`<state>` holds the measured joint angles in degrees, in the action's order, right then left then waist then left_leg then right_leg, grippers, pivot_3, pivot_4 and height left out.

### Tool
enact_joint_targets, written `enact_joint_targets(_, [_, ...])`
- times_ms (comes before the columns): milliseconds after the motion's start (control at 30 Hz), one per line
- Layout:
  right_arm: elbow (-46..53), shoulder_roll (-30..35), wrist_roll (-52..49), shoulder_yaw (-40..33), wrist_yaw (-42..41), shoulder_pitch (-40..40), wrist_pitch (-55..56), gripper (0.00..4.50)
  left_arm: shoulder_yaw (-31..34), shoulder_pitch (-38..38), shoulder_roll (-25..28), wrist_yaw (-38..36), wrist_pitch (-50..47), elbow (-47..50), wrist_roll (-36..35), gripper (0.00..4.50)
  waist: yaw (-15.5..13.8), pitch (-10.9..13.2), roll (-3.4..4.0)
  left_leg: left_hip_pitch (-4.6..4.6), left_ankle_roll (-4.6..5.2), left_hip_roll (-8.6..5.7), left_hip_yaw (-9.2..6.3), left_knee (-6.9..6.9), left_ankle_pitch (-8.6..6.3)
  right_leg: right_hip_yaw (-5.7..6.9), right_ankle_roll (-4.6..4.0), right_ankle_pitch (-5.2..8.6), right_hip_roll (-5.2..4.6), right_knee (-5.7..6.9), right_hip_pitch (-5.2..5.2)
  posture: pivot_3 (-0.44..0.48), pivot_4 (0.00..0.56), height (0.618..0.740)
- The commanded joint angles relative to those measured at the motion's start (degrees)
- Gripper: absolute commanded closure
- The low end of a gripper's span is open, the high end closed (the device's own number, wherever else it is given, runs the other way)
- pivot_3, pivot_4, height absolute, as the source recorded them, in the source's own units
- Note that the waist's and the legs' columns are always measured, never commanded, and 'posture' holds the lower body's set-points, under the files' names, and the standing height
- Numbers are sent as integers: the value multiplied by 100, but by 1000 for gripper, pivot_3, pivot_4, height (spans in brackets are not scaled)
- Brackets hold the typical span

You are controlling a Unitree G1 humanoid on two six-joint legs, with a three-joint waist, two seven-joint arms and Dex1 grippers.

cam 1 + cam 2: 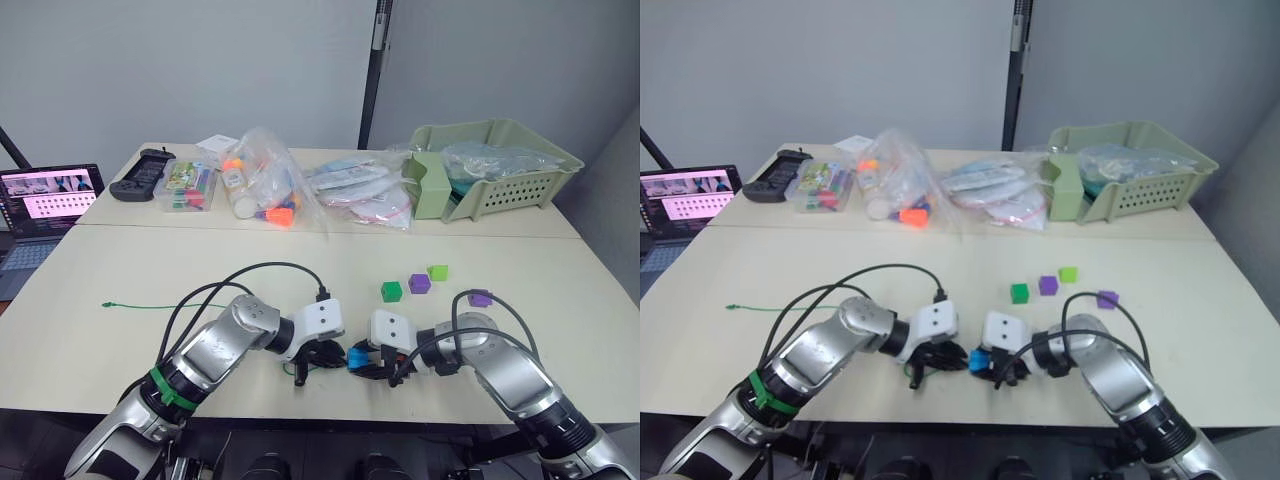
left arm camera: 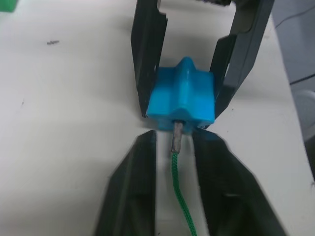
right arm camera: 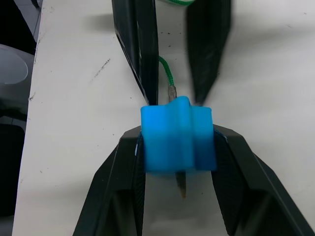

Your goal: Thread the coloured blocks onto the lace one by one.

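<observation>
Meeting at the table's near edge, the right gripper (image 3: 178,147) clamps the blue block (image 3: 178,140) while the left gripper's (image 2: 174,147) parted fingers flank the lace (image 2: 181,196), its stiff tip inside the block's hole, with green and purple blocks (image 1: 419,283) lying farther back.

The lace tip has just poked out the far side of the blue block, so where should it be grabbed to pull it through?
Grip the stiff pale tip where it juts out of the blue block, on the right gripper's side. That stub looks rigid and bare, probably easier to pinch than the limp green lace behind. The left gripper would have to come round from that side.
</observation>
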<state>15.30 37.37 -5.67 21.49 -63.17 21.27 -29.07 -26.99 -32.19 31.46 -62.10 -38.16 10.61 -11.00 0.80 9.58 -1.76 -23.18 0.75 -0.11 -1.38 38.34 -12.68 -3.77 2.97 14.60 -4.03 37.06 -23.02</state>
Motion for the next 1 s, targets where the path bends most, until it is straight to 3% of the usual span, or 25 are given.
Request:
enact_joint_targets(33, [138, 71, -53, -70, 37, -90, 32, 3153, 318, 154, 288, -306, 355, 206, -213, 1958, 15, 0, 0, -6, 0, 0, 0, 0, 0, 0, -1, -1, 0, 2, -7, 0, 150, 740])
enact_joint_targets(233, [143, 181, -87, -151, 55, -161, 22, 3153, 420, 655, 720, -605, 856, 192, -206, 1958, -18, 0, 1, -6, 0, -1, 0, -9, 0, 1, -1, -1, -15, 1, -8, 0, 150, 740])
enact_joint_targets(433, [156, 211, -108, -192, 96, -119, -24, 3153, 359, 870, 291, -161, 1104, -247, -1, 1958, -51, 0, 1, -6, 0, -6, 2, -1, 0, 6, 2, -1, -25, -6, 1, 0, 150, 740])
enact_joint_targets(700, [198, 247, -142, -213, 119, -101, -58, 3153, 259, 1002, 121, -146, 1457, -442, 200, 4362, -47, -1, 1, -5, 0, -6, 3, -1, 0, 6, 2, -1, -25, -5, 0, 0, 150, 740])
enact_joint_targets(1000, [256, 242, -177, -182, 202, -134, -115, 3153, 223, 769, -79, -190, 1533, -368, 244, 4441, -55, 0, 1, -6, 0, -6, 3, -2, 0, 6, 2, -1, -25, -5, -1, 0, 150, 740])
